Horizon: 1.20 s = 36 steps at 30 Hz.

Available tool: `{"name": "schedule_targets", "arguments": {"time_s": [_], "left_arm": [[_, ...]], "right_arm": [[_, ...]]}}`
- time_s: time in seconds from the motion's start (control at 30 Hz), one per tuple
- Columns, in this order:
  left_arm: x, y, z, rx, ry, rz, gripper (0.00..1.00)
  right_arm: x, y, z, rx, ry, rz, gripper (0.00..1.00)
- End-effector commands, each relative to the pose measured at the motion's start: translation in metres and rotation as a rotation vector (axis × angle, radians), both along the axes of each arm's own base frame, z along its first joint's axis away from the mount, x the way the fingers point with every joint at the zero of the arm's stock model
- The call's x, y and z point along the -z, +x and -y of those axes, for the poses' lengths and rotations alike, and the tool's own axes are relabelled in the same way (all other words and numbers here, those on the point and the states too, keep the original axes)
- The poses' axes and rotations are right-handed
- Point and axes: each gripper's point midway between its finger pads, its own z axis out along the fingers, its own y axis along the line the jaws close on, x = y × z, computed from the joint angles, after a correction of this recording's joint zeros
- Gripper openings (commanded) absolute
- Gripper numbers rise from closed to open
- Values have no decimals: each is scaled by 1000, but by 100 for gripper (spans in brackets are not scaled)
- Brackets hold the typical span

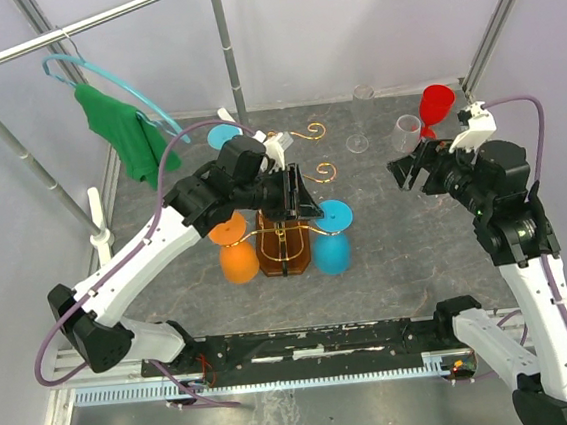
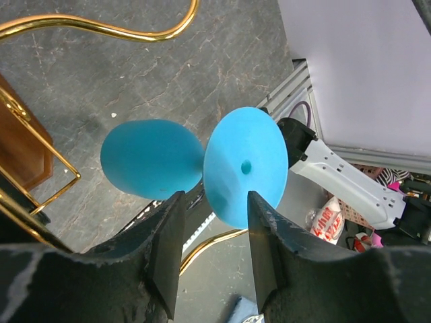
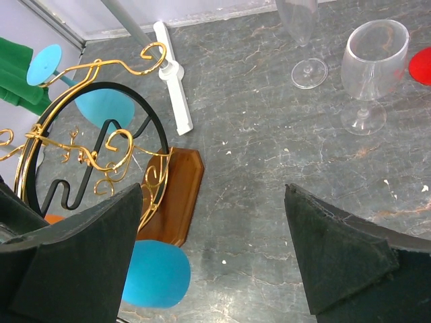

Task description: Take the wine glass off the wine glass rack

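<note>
The gold wire wine glass rack (image 1: pixel 284 235) stands mid-table on its brown wooden base (image 3: pixel 178 195). A blue wine glass (image 1: pixel 331 238) hangs upside down on its right side, an orange one (image 1: pixel 237 252) on its left, and another blue one (image 1: pixel 224 136) at the back. My left gripper (image 1: pixel 300 193) is open above the rack. In the left wrist view its fingers (image 2: pixel 165 256) flank the lower edge of the blue glass's foot (image 2: pixel 246 165), with the bowl (image 2: pixel 151 158) to the left. My right gripper (image 1: pixel 410 172) is open and empty, to the right of the rack.
A red glass (image 1: pixel 436 105) and two clear glasses (image 1: pixel 406 132) (image 1: pixel 357 145) stand at the back right. A green cloth (image 1: pixel 120 128) hangs on a blue hanger from the rail at the back left. The rail's grey posts stand at the table's left side and back.
</note>
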Motion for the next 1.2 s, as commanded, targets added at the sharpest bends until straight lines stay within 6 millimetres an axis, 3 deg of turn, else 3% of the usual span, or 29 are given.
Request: {"name": "schedule_targets", "arguments": {"time_s": [0.0, 0.23, 0.57, 0.73, 1.07, 1.17], "left_arm": [[-27, 3, 16, 8, -82, 37, 46], [-19, 0, 24, 33, -82, 11, 41], [-30, -1, 24, 35, -110, 33, 6], [-39, -4, 27, 45, -154, 32, 3], [-30, -20, 28, 82, -188, -53, 3], [-37, -25, 25, 89, -209, -60, 3]], "right_arm": [[-3, 2, -2, -6, 8, 23, 94], [-4, 2, 4, 23, -8, 35, 94], [1, 1, 8, 44, -12, 32, 95], [3, 0, 9, 54, -12, 27, 95], [5, -2, 19, 106, -29, 22, 95], [6, -2, 20, 116, -26, 18, 95]]}}
